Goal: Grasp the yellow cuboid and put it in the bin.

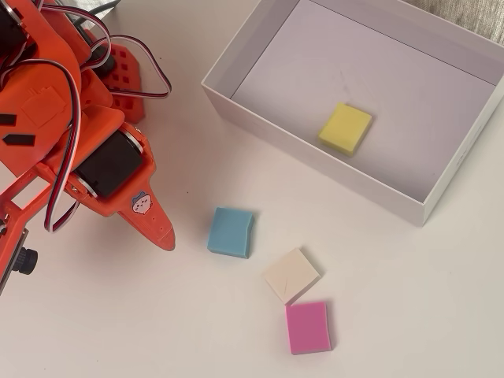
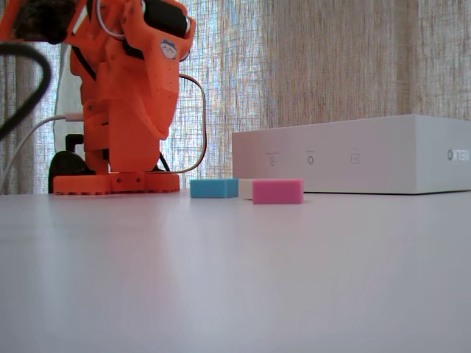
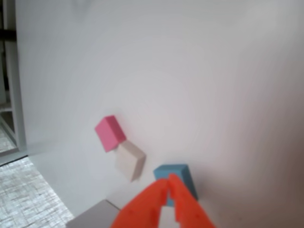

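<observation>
Inside the bin (image 1: 236, 73), well to the right of the gripper (image 1: 161, 232) in the overhead view, the yellow cuboid (image 1: 346, 128) is seen lying flat on the lavender floor. The gripper's fingers are pressed together, nothing held. Just beyond their tips a blue block (image 3: 178, 175) is seen, then a cream block (image 3: 129, 160) and a pink block (image 3: 110, 132), in the wrist view
</observation>
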